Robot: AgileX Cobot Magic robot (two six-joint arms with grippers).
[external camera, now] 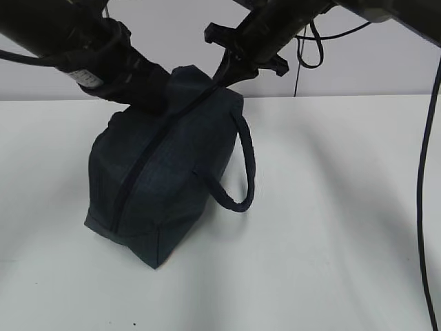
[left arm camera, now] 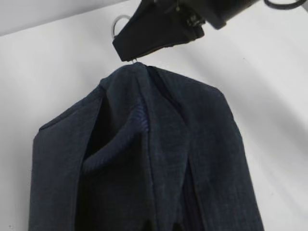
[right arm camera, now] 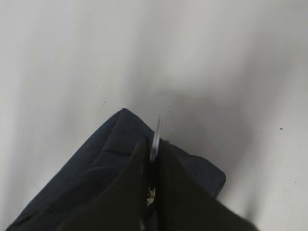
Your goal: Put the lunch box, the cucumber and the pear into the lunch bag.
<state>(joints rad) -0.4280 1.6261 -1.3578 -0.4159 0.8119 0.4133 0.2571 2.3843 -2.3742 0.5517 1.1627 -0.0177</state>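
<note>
The dark navy lunch bag (external camera: 172, 186) stands on the white table, its zipper (external camera: 138, 165) running along the top and looking closed. My left gripper (external camera: 155, 100) is on the bag's upper far end, shut on a pinched ridge of fabric (left arm camera: 144, 159); its fingertips are hidden. My right gripper (external camera: 224, 76) is at the bag's far top corner, shut on the silver ring pull (right arm camera: 156, 134), which also shows in the left wrist view (left arm camera: 118, 23). The bag fills the lower left of the right wrist view (right arm camera: 96, 163). The lunch box, cucumber and pear are out of view.
The bag's loop handle (external camera: 244, 165) hangs off its right side. The white table (external camera: 331, 207) stretches to the right and front of the bag. A black cable (external camera: 422, 172) hangs down at the right edge. A pale wall stands behind.
</note>
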